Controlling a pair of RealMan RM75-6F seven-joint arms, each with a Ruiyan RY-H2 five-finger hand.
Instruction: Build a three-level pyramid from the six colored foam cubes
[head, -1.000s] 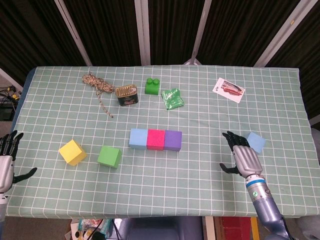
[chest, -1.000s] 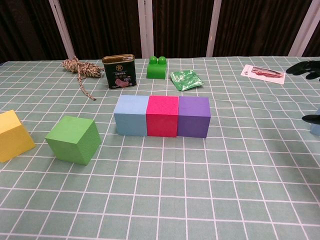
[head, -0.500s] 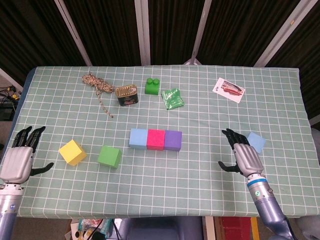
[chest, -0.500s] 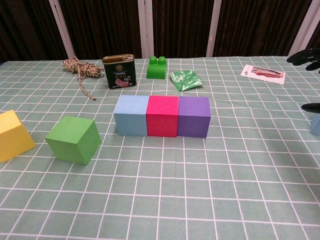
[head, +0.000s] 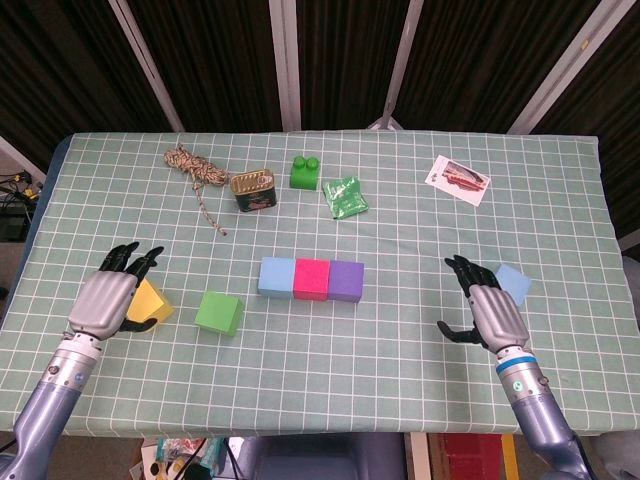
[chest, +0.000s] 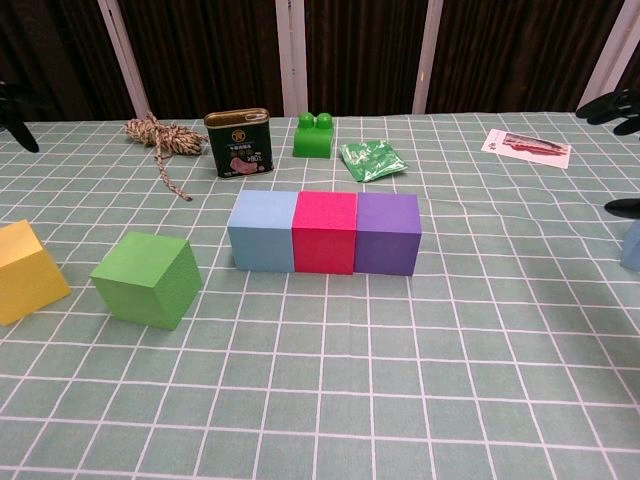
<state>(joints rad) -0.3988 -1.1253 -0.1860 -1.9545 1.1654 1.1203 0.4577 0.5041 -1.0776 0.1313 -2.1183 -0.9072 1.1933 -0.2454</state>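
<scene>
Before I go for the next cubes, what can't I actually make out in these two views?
- Yellow cube: head view, left hand covers most of it; contact unclear.
- Light blue cube on the right: head view, partly behind right hand; chest view, cut by the edge.
- Both hands: chest view shows only fingertips.

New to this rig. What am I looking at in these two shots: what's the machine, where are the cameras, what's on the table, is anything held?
It is a two-armed robot with humanlike hands, steered remotely. The head view looks down on the table; the chest view looks across it at low height. Three foam cubes sit in a touching row: light blue cube, pink cube, purple cube. Loose ones: green cube, yellow cube, another blue cube. The left hand hovers over the yellow cube, the right hand beside the blue one. Both have fingers spread, holding nothing. Behind lie a rope, tin, green brick, green packet and card.
</scene>
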